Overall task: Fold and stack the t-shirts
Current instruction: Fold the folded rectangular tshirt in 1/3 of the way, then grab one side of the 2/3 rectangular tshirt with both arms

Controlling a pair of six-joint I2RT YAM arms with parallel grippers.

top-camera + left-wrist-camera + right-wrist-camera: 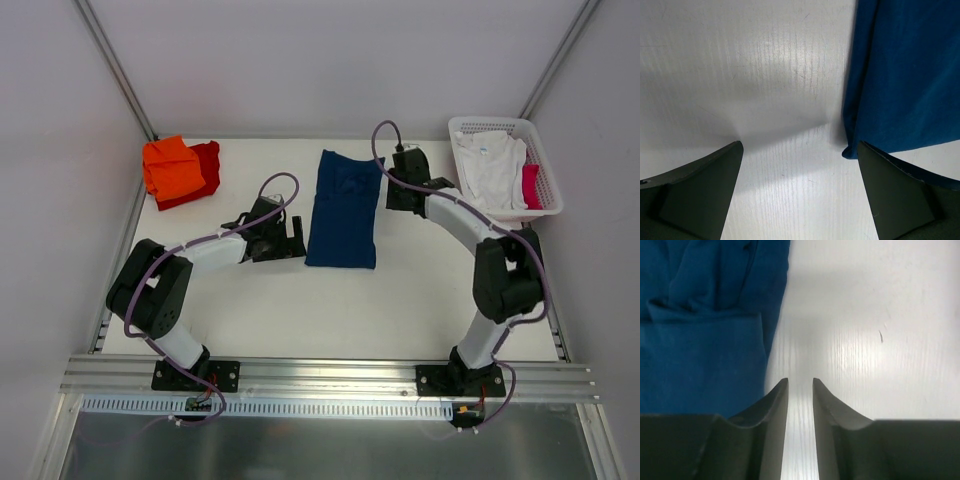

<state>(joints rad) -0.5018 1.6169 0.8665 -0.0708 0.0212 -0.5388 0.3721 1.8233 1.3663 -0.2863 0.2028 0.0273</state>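
A navy blue t-shirt [343,210] lies folded into a long strip in the middle of the table. Its near left corner shows in the left wrist view as navy cloth [905,75], and its right edge fills the left of the right wrist view as navy cloth [705,340]. My left gripper [290,238] [800,150] is wide open over bare table, just left of that corner. My right gripper [392,188] [800,382] sits beside the shirt's far right edge, its jaws a narrow gap apart with only table between them. A folded orange t-shirt [172,165] rests on a red one [208,165] at the far left.
A white lattice basket [490,123] stands at the far right corner, holding a crumpled white t-shirt [490,165] and a pink-red cloth [531,187]. Grey walls close in the table on three sides. A metal rail [330,375] runs along the near edge.
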